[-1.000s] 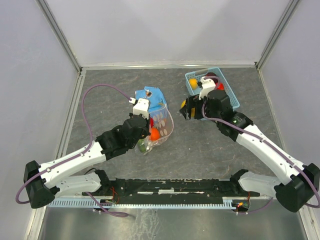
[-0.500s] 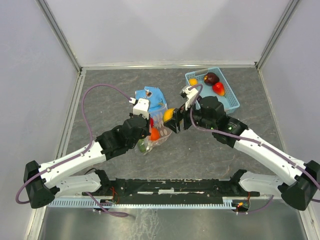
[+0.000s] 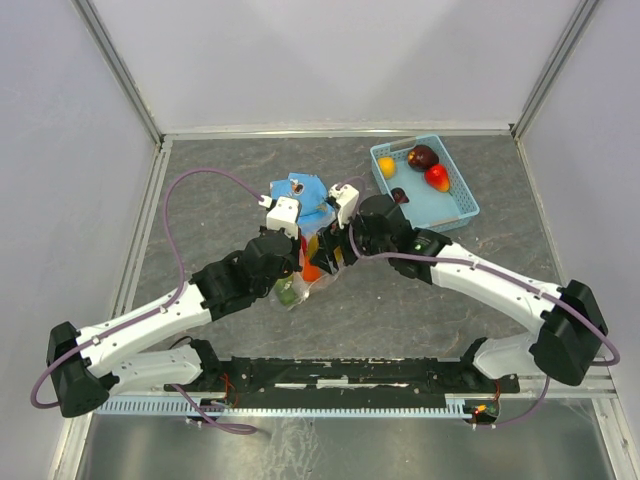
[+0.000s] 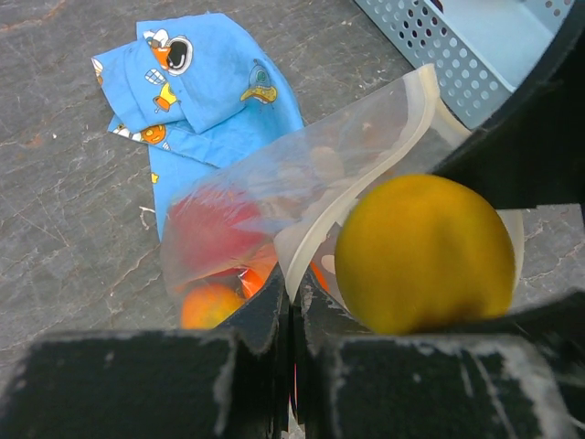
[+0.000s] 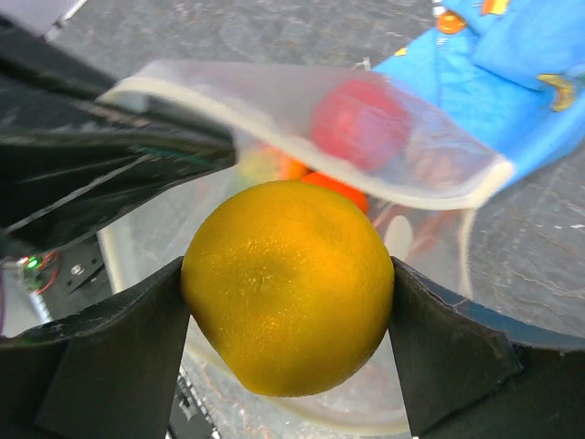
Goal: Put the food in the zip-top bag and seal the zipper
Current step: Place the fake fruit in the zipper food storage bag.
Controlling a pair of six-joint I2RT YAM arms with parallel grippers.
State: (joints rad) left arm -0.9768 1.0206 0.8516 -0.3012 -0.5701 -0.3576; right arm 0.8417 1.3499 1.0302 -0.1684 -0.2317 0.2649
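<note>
Bag (image 4: 311,174) mid-table beside blue cloth (image 4: 210,82), mouth held up and open: left gripper (image 4: 291,315) pinched tight on rim, apparently so fruit can drop in. Right gripper (image 5: 291,338), jaws spread wide, clasps yellow fruit (image 5: 288,274) just over mouth. Wrist views show red and orange fruit already inside. Overhead view shows basket (image 3: 462,205), more fruit waiting. Zipper (image 4: 416,119) unsealed.

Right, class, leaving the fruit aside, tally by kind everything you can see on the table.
robot arms: 2
blue patterned cloth: 1
light blue basket: 1
zip-top bag: 1
Total: 5
</note>
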